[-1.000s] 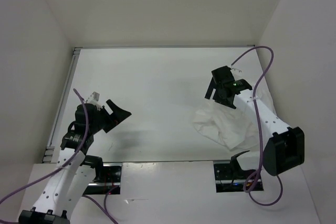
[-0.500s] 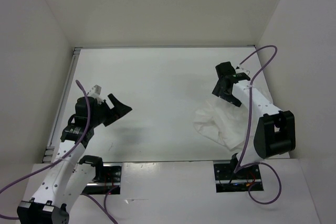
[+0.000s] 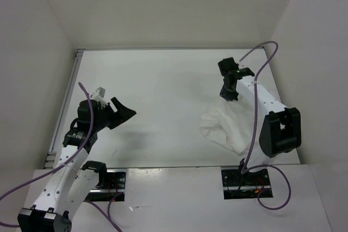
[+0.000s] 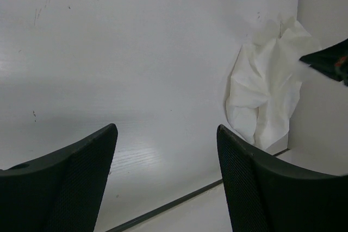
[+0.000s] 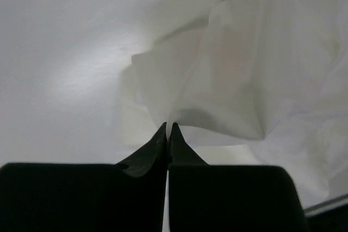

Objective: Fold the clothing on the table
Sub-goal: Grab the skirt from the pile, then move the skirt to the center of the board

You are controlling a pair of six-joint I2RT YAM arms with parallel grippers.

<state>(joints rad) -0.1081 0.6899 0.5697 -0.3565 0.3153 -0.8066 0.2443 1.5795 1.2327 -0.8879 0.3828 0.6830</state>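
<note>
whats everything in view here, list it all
clothing: 1, white, crumpled on the right side of the table by the right wall
table: 1, white, fills the floor of the enclosure
metal edge strip: 1, silver, along the table's left edge
walls: white, around the table on the left, far and right sides
cables: 2, purple, one along each arm
left arm: 1, white and black, near left
right arm: 1, white and black, over the clothing
left gripper: 1, black, open over bare table
right gripper: 1, black, shut at the clothing's far edge; it has a pinch on the fabric
</note>
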